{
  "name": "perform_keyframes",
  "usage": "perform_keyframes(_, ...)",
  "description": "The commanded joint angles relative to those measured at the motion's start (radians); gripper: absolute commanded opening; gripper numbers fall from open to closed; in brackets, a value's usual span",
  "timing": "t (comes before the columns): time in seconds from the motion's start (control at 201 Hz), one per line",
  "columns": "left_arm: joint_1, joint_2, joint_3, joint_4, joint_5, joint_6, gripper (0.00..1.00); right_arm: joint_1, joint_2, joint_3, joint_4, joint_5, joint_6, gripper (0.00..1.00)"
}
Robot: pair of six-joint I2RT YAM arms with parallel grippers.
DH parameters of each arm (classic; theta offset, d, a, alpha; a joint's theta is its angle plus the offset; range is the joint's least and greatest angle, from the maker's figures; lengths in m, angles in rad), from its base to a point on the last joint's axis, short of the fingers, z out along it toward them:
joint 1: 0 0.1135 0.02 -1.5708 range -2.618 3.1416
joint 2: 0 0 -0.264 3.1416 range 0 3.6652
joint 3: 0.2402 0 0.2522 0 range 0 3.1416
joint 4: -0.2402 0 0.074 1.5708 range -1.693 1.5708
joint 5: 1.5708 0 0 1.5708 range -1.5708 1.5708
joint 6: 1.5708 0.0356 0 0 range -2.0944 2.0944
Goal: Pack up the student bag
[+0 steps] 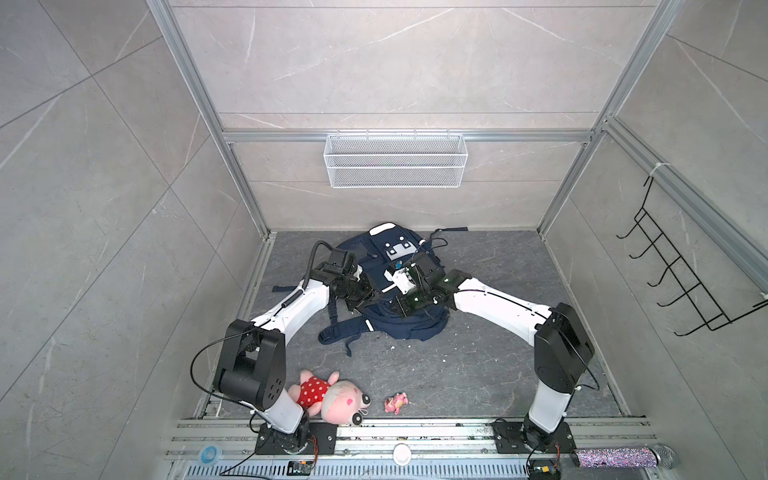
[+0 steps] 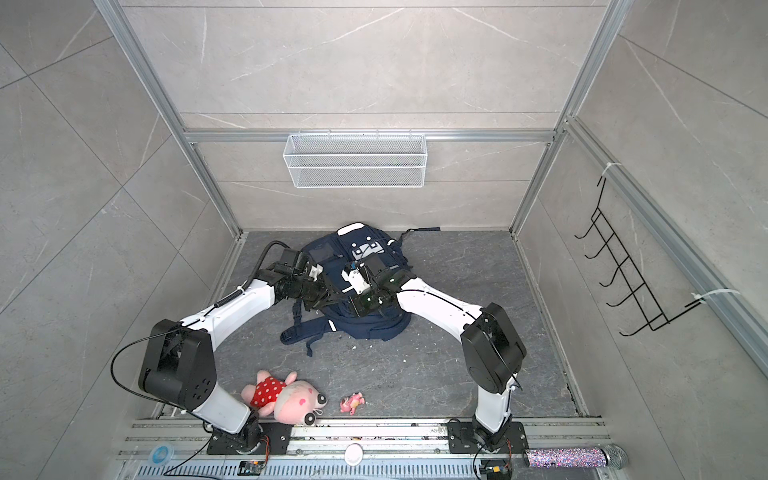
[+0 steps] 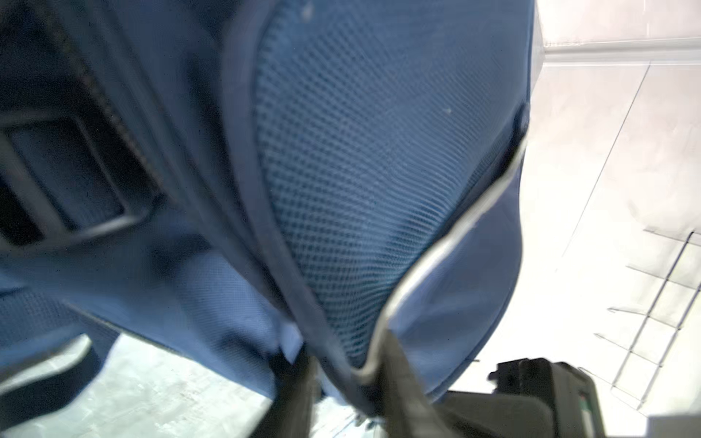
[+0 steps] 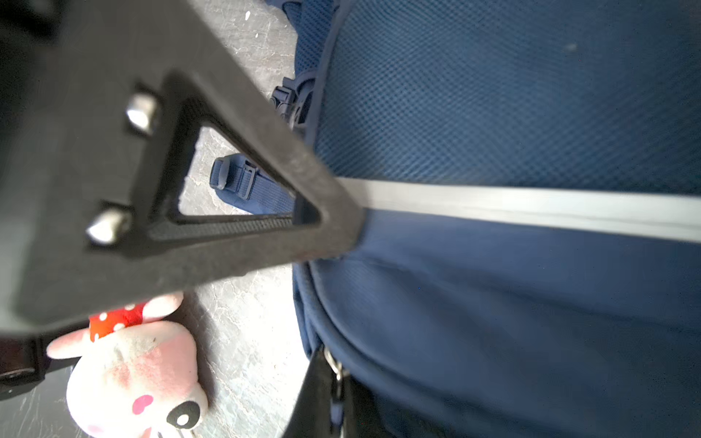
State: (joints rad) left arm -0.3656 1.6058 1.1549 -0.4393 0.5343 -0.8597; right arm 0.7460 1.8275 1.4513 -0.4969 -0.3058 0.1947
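At twelve o'clock on the bench (image 1: pixel 478 365), left fingers (image 3: pixel 398 379) and right fingers (image 4: pixel 303 227) clamp the student bag (image 1: pixel 390 245); straps (image 1: pixel 345 330) sprawl toward seven o'clock, plush pig (image 1: pixel 332 397) and pink toy (image 1: pixel 396 403) beyond.

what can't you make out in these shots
- Bag opening and contents: both top views, the arms cover its middle.
- Left fingers: left wrist view, cut off by the frame edge.
- Right fingers: right wrist view, all but the tips cut off by the frame edge.
- Small pink toy: both top views, too small to identify.
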Motion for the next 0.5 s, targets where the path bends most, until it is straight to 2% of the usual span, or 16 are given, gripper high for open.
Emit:
perform_keyframes(0.0, -0.001, 0.005, 0.015, 0.067, 0.028, 0.018, 0.00, 0.012, -0.002, 0.008, 0.019, 0.004, 0.020, 0.00)
perform_keyframes(0.214, 0.030, 0.005, 0.003, 0.047, 0.030, 0.051, 0.00, -0.031, -0.017, -0.019, -0.033, 0.094, 0.060, 0.00)
perform_keyframes(0.344, 0.056, -0.007, -0.007, 0.030, 0.034, 0.077, 0.00, -0.095, -0.028, -0.049, -0.075, 0.143, 0.090, 0.00)
perform_keyframes(0.493, 0.082, -0.017, -0.006, 0.003, 0.035, 0.110, 0.00, -0.175, -0.057, -0.086, -0.084, 0.150, 0.099, 0.00)
